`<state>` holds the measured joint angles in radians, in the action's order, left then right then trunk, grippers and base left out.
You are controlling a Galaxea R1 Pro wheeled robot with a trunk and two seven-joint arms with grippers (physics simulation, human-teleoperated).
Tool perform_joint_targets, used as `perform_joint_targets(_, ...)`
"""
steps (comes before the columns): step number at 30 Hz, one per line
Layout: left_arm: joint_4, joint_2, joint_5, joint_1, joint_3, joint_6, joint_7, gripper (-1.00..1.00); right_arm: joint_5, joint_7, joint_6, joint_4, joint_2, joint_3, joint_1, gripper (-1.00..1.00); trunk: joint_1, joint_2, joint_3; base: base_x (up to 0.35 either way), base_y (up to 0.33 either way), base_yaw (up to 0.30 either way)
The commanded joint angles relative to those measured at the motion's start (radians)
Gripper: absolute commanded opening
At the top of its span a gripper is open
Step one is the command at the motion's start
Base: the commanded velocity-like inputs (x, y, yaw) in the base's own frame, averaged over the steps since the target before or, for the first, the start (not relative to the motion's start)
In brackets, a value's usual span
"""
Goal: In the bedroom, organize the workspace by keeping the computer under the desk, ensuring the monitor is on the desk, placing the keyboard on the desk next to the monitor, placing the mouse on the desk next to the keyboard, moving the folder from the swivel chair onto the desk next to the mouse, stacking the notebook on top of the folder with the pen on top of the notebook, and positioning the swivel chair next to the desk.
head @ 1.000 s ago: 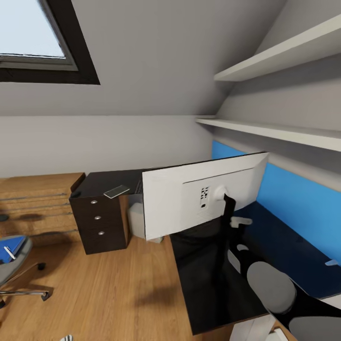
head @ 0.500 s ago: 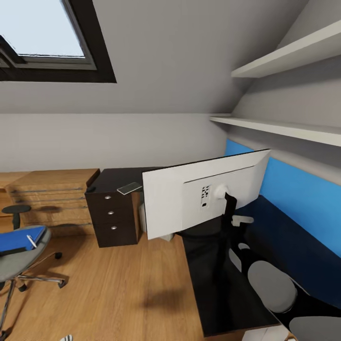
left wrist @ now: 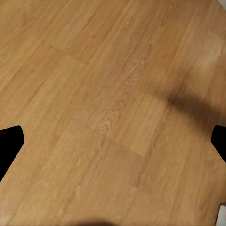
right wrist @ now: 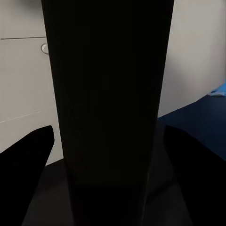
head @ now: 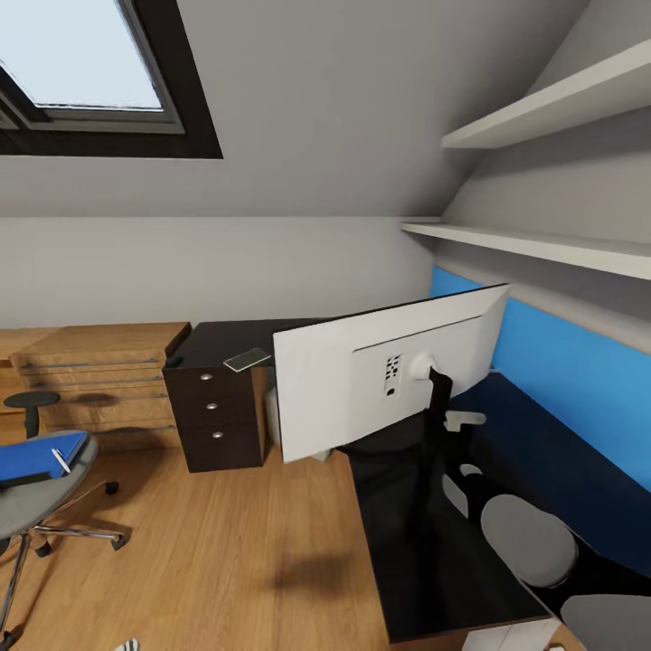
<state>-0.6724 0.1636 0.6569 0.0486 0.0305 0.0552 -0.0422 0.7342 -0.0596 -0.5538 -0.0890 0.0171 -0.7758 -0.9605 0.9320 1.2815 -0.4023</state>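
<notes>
The monitor (head: 362,384) shows its pale back above the black desk (head: 425,551), tilted. My right gripper (head: 449,420) is shut on its black stand (right wrist: 110,108), which sits between the two fingers (right wrist: 28,160). A thin notebook (head: 247,359) lies on the desk's drawer end, and a small dark lump, perhaps the mouse (head: 172,362), is at its corner. The white computer (head: 269,418) stands under the desk behind the screen. At the far left, the swivel chair (head: 27,506) carries the blue folder (head: 32,457) and a white pen (head: 61,461). My left gripper (left wrist: 113,141) is open over bare floor. The keyboard is hidden.
A light wooden drawer chest (head: 99,371) stands against the wall left of the desk drawers (head: 212,418). White shelves (head: 542,244) and a blue wall panel (head: 570,371) run along the right. Wood floor (head: 226,551) lies between chair and desk, under a skylight (head: 81,81).
The head view swung left a second ago, bringing the chair further in, while the monitor kept its place in the picture. Since then the monitor shifted slightly and my right arm moved a little to the right.
</notes>
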Motion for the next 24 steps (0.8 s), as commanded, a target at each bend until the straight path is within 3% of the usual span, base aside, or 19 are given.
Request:
perform_joint_targets(1, -0.001, 0.001, 0.010, 0.000, -0.003, 0.003, -0.004, 1.00, -0.018, -0.001, 0.023, 0.001, 0.003, -0.003, 0.023, -1.00, 0.001, 0.000, -0.001, 0.000, 0.000, 0.000)
perform_joint_targets(12, -0.001, 0.001, 0.009, -0.001, -0.003, 0.002, -0.003, 1.00, -0.018, 0.134, 0.024, 0.002, 0.049, -0.002, 0.023, -1.00, 0.001, 0.000, -0.001, 0.000, 0.000, 0.000)
perform_joint_targets(24, -0.001, 0.001, 0.009, 0.000, -0.003, 0.003, -0.003, 1.00, -0.019, 0.160, 0.023, 0.002, 0.058, -0.002, 0.023, -1.00, 0.001, 0.000, -0.001, -0.008, -0.020, 0.000)
